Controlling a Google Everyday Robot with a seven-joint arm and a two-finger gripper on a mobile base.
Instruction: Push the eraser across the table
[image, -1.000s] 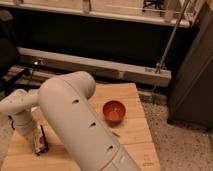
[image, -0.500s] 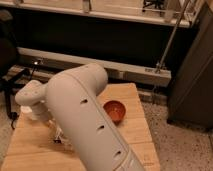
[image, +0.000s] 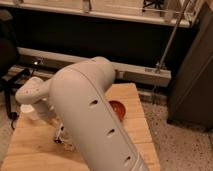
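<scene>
Camera view: arm (image: 95, 115) between pincer (image: 61, 136), bowl (image: 119, 108)

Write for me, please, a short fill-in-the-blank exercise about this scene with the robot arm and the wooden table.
1. The small round bowl on the pale wooden table is ____ in colour.
2. In the camera view, the gripper, low over the table, is to the ____ of the bowl.
3. The thick robot arm that covers the middle of the table is ____ in colour.

Missing words: red; left; white.
</scene>
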